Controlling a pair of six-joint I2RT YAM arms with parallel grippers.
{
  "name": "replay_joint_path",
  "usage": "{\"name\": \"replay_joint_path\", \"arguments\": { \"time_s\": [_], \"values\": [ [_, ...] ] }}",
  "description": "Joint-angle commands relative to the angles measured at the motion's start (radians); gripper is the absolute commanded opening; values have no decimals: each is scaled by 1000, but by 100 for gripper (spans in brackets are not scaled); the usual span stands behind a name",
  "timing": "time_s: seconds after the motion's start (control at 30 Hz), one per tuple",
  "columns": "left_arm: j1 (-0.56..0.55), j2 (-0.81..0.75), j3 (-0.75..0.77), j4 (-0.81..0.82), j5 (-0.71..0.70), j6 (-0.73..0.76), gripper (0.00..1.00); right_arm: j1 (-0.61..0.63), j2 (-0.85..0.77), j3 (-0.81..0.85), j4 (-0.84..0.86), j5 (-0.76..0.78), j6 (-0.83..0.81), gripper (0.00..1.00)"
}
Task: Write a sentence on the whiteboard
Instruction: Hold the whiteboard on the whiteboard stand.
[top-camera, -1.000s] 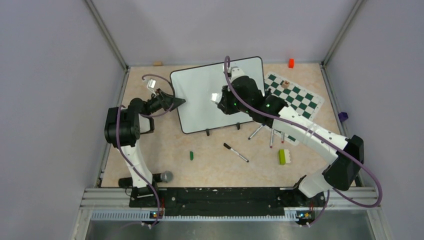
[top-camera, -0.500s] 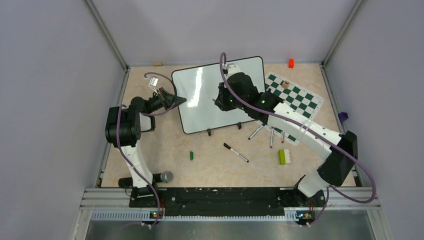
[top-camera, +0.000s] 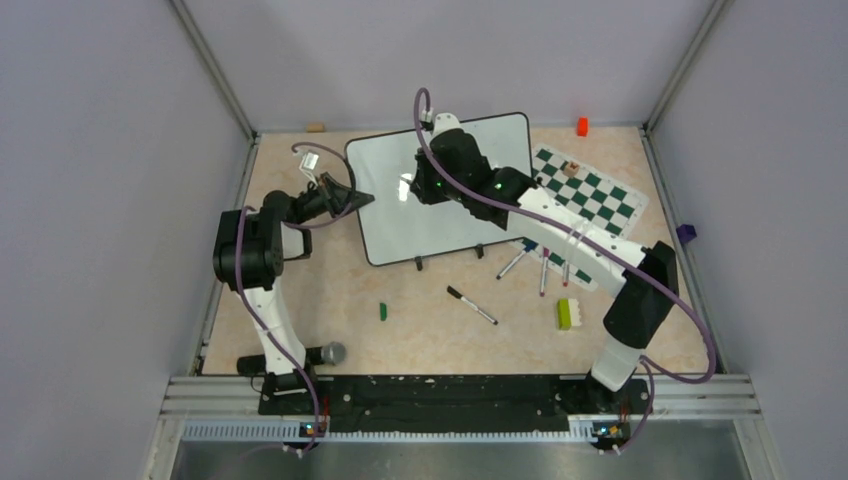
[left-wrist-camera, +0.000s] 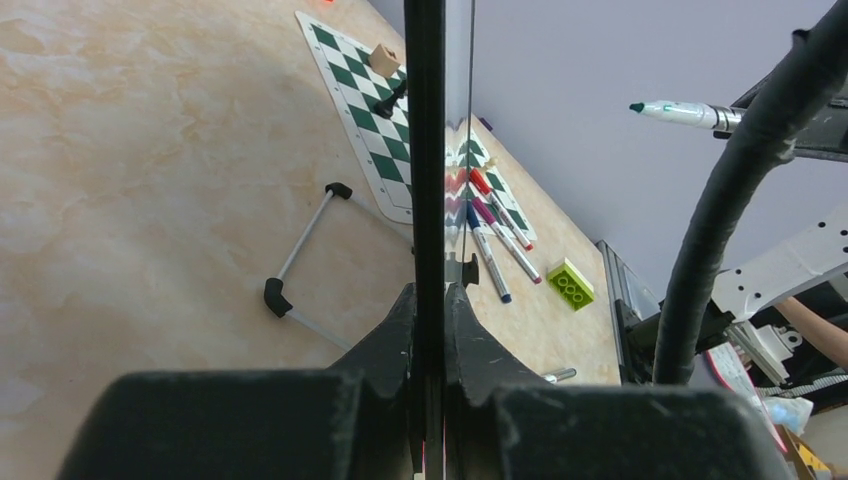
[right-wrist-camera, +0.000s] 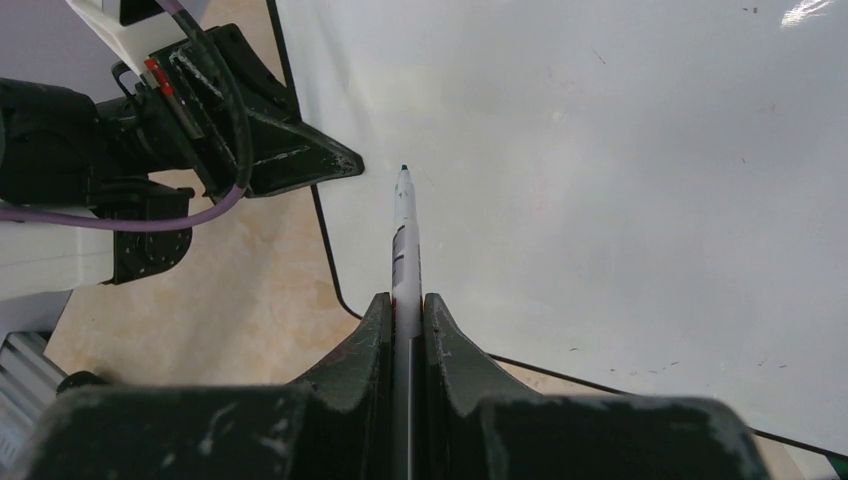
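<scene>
The whiteboard (top-camera: 440, 230) stands tilted on its black feet at the back middle of the table. Its face is blank, and no sentence is in view. My left gripper (top-camera: 362, 197) is shut on the board's black left edge (left-wrist-camera: 424, 150), with the frame pinched between the fingers (left-wrist-camera: 395, 325). My right gripper (top-camera: 414, 190) hovers over the board's upper left part, shut on a white marker (right-wrist-camera: 404, 240). The marker's teal tip points at the white surface (right-wrist-camera: 600, 180) near the left edge, close to the left gripper (right-wrist-camera: 335, 165). The same marker (left-wrist-camera: 680, 112) appears in the left wrist view.
A green-and-white chess mat (top-camera: 590, 195) lies right of the board, with several markers (top-camera: 545, 268) at its near edge. A black marker (top-camera: 471, 305), a lime brick (top-camera: 565, 313) and a small green block (top-camera: 382, 311) lie in front. An orange block (top-camera: 582, 126) sits at the back.
My left gripper has closed on the board's left edge. The right arm has carried the marker left and farther back across the board, towards its upper left part.
</scene>
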Motion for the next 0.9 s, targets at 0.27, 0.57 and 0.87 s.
{"name": "replay_joint_path", "arguments": {
  "time_s": [0.27,0.57,0.87],
  "values": [
    [-85,94,85,60,165,83,0,12,-87,-17,24,95,-24,0],
    [-169,95,136,61,275,41,0,11,-183,-75,-27,174,-11,0],
    [-161,85,116,61,252,40,0,34,-69,76,-126,247,42,0]
  ]
}}
